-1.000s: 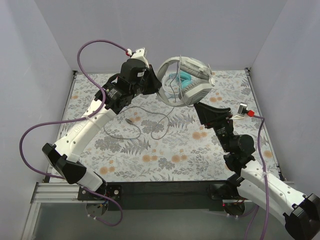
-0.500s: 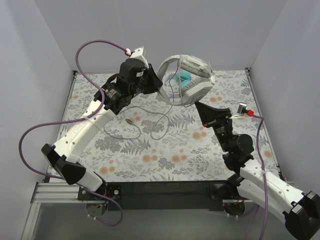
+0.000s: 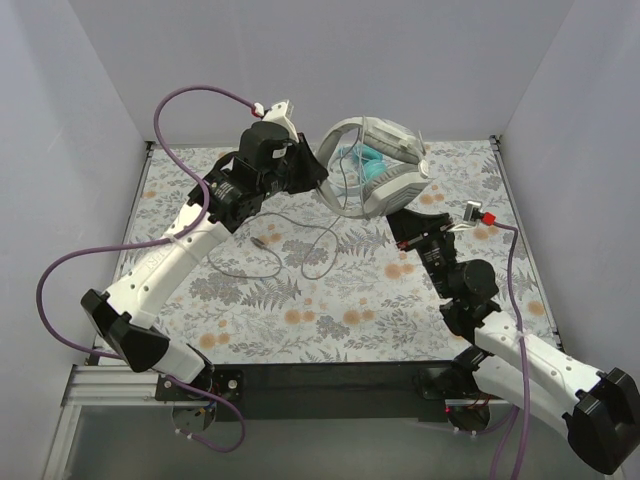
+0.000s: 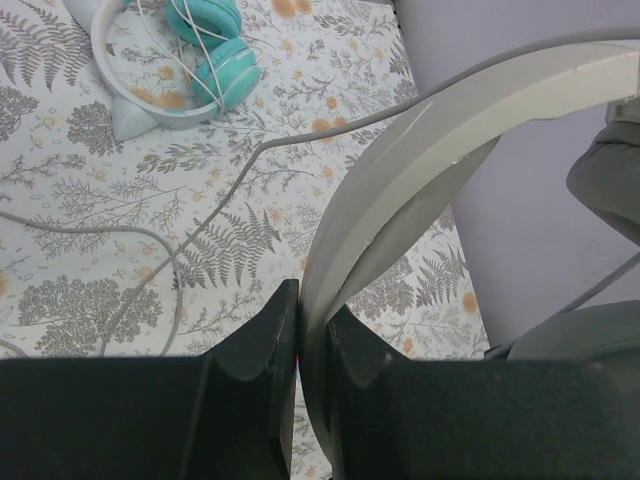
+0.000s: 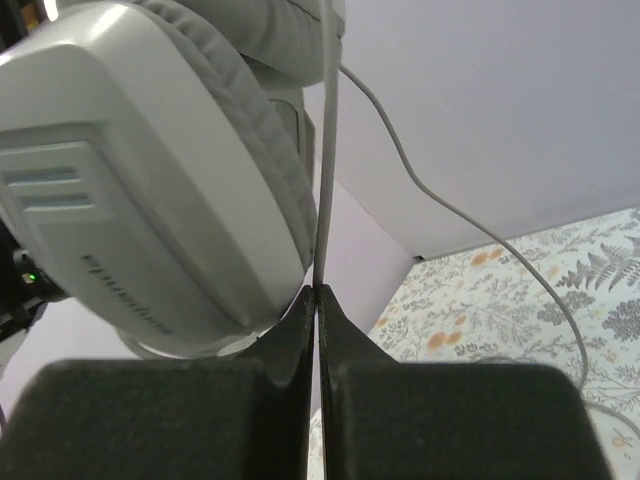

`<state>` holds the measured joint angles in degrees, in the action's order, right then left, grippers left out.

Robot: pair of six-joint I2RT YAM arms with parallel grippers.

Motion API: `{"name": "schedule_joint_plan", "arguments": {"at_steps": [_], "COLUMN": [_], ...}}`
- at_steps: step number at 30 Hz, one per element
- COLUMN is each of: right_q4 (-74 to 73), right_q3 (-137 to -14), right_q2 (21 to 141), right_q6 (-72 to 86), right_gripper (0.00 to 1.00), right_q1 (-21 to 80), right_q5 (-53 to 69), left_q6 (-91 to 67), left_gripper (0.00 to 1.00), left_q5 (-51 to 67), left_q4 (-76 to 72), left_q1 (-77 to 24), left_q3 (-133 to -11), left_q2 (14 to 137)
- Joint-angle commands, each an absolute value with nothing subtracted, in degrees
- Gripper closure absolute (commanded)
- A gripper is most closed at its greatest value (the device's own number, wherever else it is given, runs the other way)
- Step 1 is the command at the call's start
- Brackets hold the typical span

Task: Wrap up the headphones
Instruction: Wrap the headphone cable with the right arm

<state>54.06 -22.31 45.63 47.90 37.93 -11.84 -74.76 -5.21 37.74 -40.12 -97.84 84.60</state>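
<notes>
Jaws tight: headband (image 4: 400, 170), cable (image 5: 326, 150); arms (image 3: 170, 250) aloft.

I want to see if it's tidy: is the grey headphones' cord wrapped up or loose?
Loose. The thin grey cord lies in open loops on the table, and one stretch runs up into the shut right gripper.

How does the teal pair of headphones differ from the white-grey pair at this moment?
The headphones with teal ear cups lie flat on the floral table; the all white-grey headphones hang in the air, headband clamped in the left gripper. No gripper touches the teal pair; the white-grey pair's thin grey cable is pinched by the right gripper. Both are over-ear pairs with pale headbands.
</notes>
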Motion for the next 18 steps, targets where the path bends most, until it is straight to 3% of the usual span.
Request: {"name": "schedule_joint_plan", "arguments": {"at_steps": [1, 10, 18], "right_q4": [54.2, 53.4, 54.4], "right_q3": [-25.0, -28.0, -29.6], "right_q2": [47.3, 49.0, 49.4], "right_q6": [48.2, 47.1, 44.2], "right_gripper": [0.99, 0.98, 0.70], "right_q1": [38.1, 38.1, 38.1], "right_q5": [-12.5, -10.0, -6.8], "left_q6": [-76.9, -76.6, -77.0], "left_gripper": [1.00, 1.00, 1.00], "left_q5": [-1.8, -1.0, -0.4], "left_q4": [33.5, 34.4, 36.5], "left_q1": [-40.3, -40.3, -40.3], "left_q3": [-98.1, -97.6, -98.3], "left_q2": [79.5, 78.7, 79.0]}}
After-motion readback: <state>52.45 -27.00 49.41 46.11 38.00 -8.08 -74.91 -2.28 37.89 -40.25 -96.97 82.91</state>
